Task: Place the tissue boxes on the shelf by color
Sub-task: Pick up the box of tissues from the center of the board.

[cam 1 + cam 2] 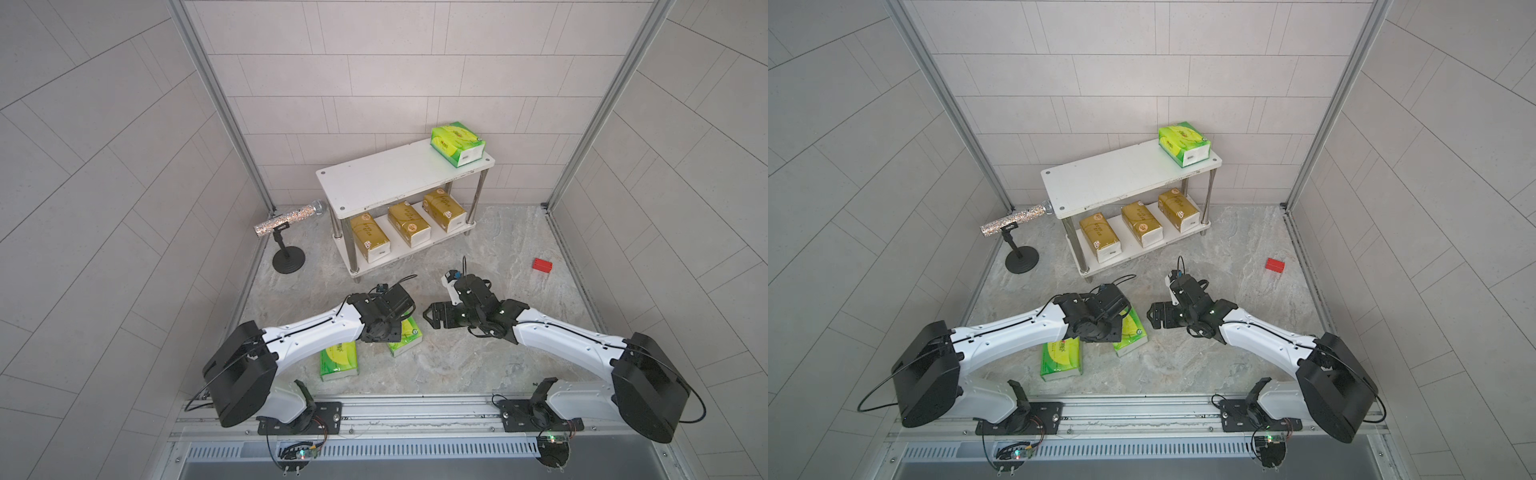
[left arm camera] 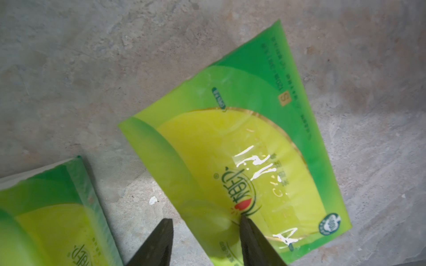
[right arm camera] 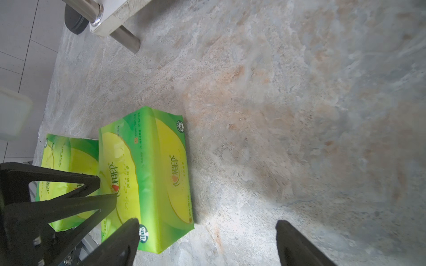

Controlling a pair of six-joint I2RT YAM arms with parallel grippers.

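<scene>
The left gripper (image 2: 205,221) is hanging over a green tissue box (image 2: 230,149) lying flat on the floor (image 1: 478,365), its long axis running from the robot toward the shelf (image 1: 374,183), white end nearest the robot. The jaws are standing narrow, straddling one long edge; whether they are pinching it is unclear. The right gripper (image 3: 207,224) is gaping wide over the floor beside it.
</scene>
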